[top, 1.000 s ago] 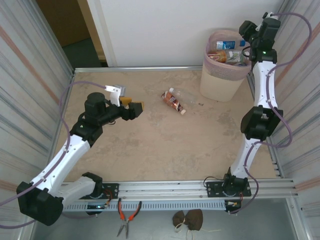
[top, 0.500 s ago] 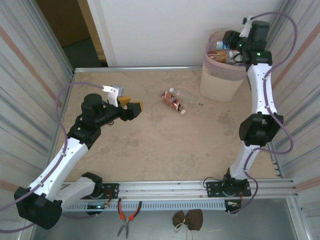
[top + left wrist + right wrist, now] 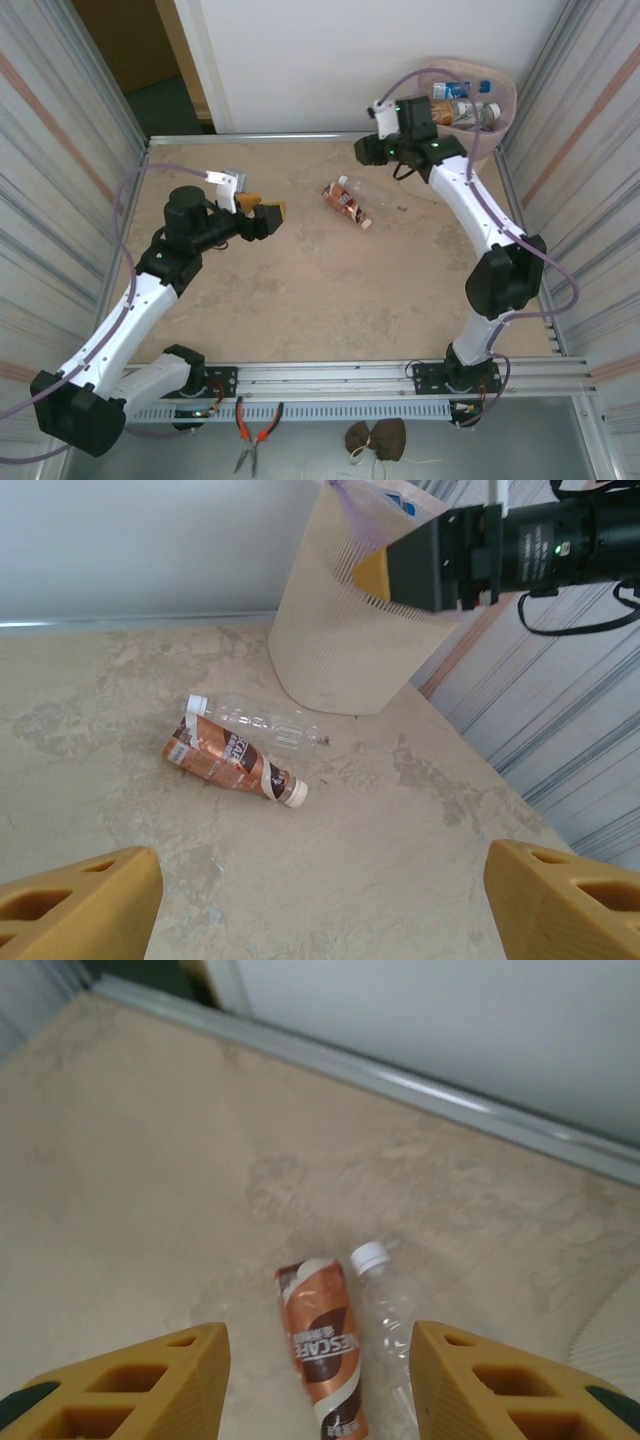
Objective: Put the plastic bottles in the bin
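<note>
Top external view: two plastic bottles lie on the far half of the tabletop (image 3: 300, 300), a brown-labelled bottle (image 3: 347, 207) and a clear bottle (image 3: 385, 195). They rest on their sides just beside each other; whether they touch cannot be told. The bin (image 3: 508, 95) stands at the far right corner, its bag-lined rim showing behind the right arm, with several bottles (image 3: 462, 108) already inside. The right gripper (image 3: 368, 150) hangs above the tabletop between the bin and the pair. Right wrist view: its fingers (image 3: 150, 1380) stand apart and hold nothing, and the brown-labelled bottle (image 3: 325, 1355) and clear bottle (image 3: 390, 1335) are framed in the gap, caps pointing opposite ways. The left gripper (image 3: 262, 215) waits well to the left. Left wrist view: its fingers (image 3: 80, 905) are spread wide and empty, facing the pair and the bin (image 3: 340, 640) beyond. Handling, as a judgement: both bottles look empty, hence light, thin-walled and easily dented; they are round and smooth, so a nudge may set them rolling. The best hold is probably across the middle of the barrel, square to the long axis, with gentle closure. The brown sleeve likely offers better friction than bare clear plastic. One finger must enter the narrow space between the two bottles, which risks pushing the neighbour away.
</note>
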